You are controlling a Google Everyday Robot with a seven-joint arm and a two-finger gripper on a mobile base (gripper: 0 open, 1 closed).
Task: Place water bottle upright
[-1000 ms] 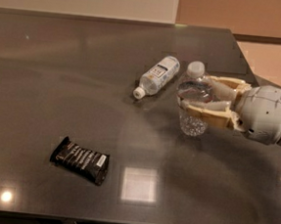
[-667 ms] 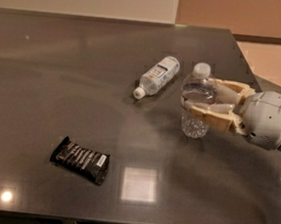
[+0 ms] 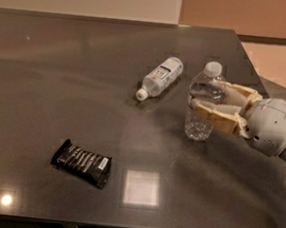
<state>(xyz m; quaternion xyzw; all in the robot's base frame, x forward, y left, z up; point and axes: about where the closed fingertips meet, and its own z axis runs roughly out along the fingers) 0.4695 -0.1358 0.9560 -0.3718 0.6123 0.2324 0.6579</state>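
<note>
The water bottle is clear ribbed plastic with a white cap. It stands upright with its base on the dark table, right of centre. My gripper reaches in from the right edge. Its tan fingers are closed around the bottle's upper body, one on each side. The label band is hidden behind the fingers.
A shorter bottle with a large white printed label lies on its side just left of and behind the held bottle. A black snack bar lies at the front left. The table's right edge runs close behind the gripper.
The gripper has moved slightly right with the bottle. The bottle has gone from a slight tilt to fully upright. The lying bottle and the snack bar have not moved.
</note>
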